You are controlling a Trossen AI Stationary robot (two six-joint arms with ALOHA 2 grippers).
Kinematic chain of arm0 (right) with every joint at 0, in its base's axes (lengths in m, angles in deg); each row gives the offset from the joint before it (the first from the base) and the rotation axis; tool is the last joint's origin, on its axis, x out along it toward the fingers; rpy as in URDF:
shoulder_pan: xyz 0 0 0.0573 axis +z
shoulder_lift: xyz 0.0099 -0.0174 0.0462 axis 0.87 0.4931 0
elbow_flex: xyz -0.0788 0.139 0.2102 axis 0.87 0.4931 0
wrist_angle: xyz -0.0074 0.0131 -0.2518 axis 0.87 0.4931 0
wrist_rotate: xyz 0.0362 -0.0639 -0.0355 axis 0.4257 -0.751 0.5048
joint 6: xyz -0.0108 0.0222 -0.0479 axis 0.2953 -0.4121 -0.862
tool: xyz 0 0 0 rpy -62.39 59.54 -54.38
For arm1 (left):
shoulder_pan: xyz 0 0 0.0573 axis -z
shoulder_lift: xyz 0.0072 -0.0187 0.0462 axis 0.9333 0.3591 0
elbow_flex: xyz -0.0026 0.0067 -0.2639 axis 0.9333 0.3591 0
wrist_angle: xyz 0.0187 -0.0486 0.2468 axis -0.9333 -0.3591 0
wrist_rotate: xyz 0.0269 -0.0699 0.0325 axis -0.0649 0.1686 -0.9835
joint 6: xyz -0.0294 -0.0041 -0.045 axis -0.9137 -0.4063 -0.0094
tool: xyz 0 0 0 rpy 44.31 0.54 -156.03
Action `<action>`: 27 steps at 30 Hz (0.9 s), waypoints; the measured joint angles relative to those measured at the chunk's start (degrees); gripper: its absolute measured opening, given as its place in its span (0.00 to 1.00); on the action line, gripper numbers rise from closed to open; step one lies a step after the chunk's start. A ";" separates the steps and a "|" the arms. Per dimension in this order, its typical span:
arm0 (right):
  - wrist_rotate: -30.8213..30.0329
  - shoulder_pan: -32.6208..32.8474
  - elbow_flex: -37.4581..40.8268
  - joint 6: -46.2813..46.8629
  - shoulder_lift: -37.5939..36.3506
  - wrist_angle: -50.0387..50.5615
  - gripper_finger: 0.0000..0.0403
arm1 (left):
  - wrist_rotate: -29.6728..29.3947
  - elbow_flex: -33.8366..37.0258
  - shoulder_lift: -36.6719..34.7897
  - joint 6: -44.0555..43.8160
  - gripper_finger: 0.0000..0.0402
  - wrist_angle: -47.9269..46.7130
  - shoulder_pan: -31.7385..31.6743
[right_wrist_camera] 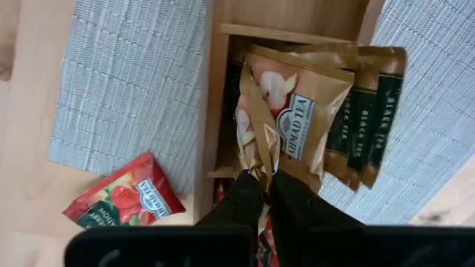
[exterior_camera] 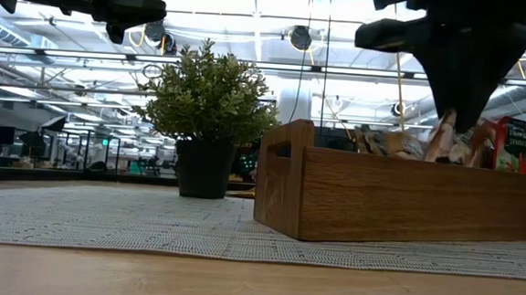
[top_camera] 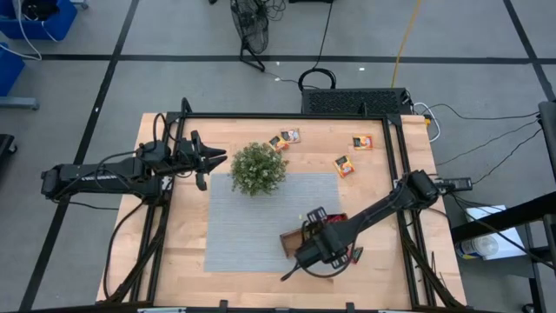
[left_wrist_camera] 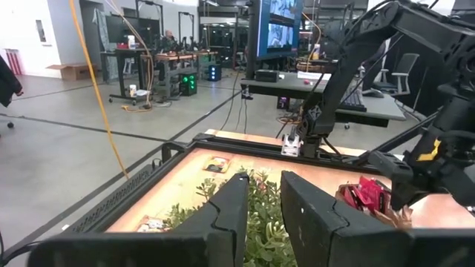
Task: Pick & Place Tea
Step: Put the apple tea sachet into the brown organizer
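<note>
1. Nearest: right gripper [right_wrist_camera: 261, 194] over brown three-compartment wooden tray [exterior_camera: 406, 200] at the near-right part of the grey woven mat [top_camera: 252, 235]; dark fingers clenched on the corner of a gold-tan flat tea sachet [right_wrist_camera: 297, 119], pinch at its edge, sachet hanging over the tray's open compartment.
2. Handling, by judgement: sachets thin, light, floppy foil-paper; likely slippery; no crush risk to speak of, but easy to double-pick or drop; best taken at an edge or corner, as here; several gold and dark-green sachets [right_wrist_camera: 371, 111] fanned just behind the held one, overlapping it; cannot tell whether more than one is pinched.
3. Tray contents: more sachets standing in compartments, a red one [exterior_camera: 517, 145] upright at the tray's right end in the low view.
4. Just beside tray on bare wooden table [top_camera: 187, 261]: one red square sachet [right_wrist_camera: 122, 199] lying flat, half on the mat edge, apart from the tray wall.
5. Mid-table: small green potted plant [top_camera: 258, 168] at the mat's far-left corner; upright, untouched.
6. Left gripper [top_camera: 215, 160] hovering just left of the plant, above table level; fingers [left_wrist_camera: 223, 215] part-open, nothing between them; waiting.
7. Far edge: loose sachets on bare wood, well apart from tray — pair [top_camera: 285, 138] behind the plant, one orange-red [top_camera: 362, 143], one [top_camera: 344, 166] nearer the mat; not yet collected.
</note>
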 joint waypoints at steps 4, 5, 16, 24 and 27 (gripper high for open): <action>-1.47 -0.42 -0.01 -1.92 -0.05 -2.11 0.03 | 0.00 0.00 0.00 -0.01 0.22 0.02 -0.02; -2.16 -0.42 0.02 -2.40 -0.05 -2.69 0.03 | 0.00 0.00 0.00 -0.02 0.22 0.02 0.00; -2.89 -0.40 0.02 -5.70 -0.05 -8.13 0.12 | 0.00 0.00 -0.02 -0.02 0.22 0.02 -0.02; -3.02 -0.40 0.02 -6.76 -0.05 -11.46 0.17 | 0.00 0.00 -0.01 -0.01 0.22 0.02 -0.01; -3.14 -0.40 0.02 -6.74 -0.05 -11.39 0.18 | 0.00 0.00 -0.01 -0.02 0.22 0.02 0.00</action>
